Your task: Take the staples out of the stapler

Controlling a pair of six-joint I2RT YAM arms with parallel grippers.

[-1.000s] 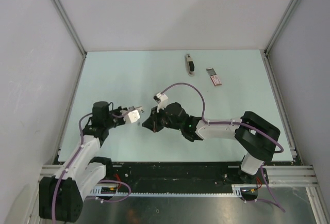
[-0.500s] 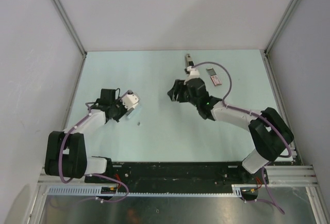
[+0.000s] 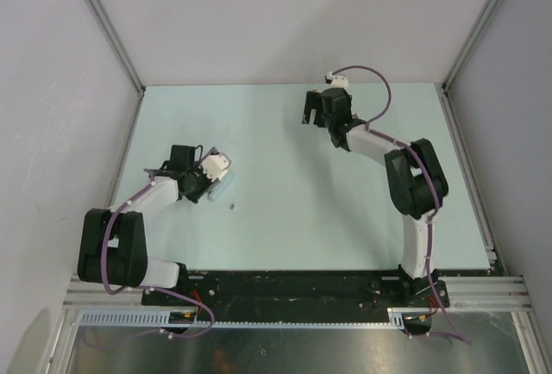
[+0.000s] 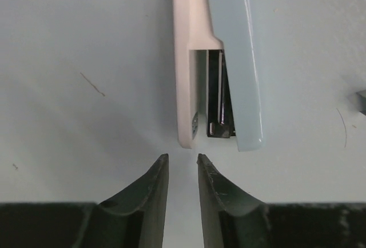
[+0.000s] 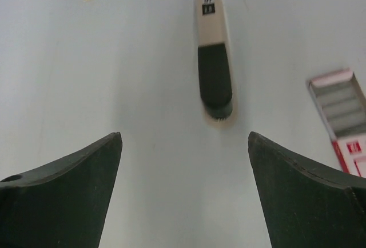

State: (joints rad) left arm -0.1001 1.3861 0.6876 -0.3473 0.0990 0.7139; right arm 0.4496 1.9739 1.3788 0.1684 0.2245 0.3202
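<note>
**Left wrist view: blue stapler (image 4: 234,59) lying just beyond a barely parted left pincer (image 4: 182,159)**

The blue stapler is lying on its side on the worktop (image 4: 86,42), toward the left edge and roughly midway between the near and far edges. Its pale base and blue top are pointing at the camera, with the metal staple channel showing in the slot between them. The left pincer is sitting just short of that end, its fingers parted by only a narrow gap and gripping nothing. A dark speck (image 3: 233,207) is lying near the stapler in the top view; it is too small to identify.

The right pincer (image 5: 184,139) is hanging near the far edge, right of the middle, spread wide and empty. It is facing a second stapler (image 5: 214,59), beige and black, with an open box of staples (image 5: 343,111) just beside it toward the right edge. I cannot tell which of the two staplers the task means.

Either one is looking stiff and light, with a smooth plastic shell that is probably going to skid when pushed. The safest hold is likely across the narrow sides of the body near mid-length, one pincer pinning the base while the other is working the top or the channel. The staple strip itself is probably thin and brittle, so it is calling for a gentle pinch.
</note>
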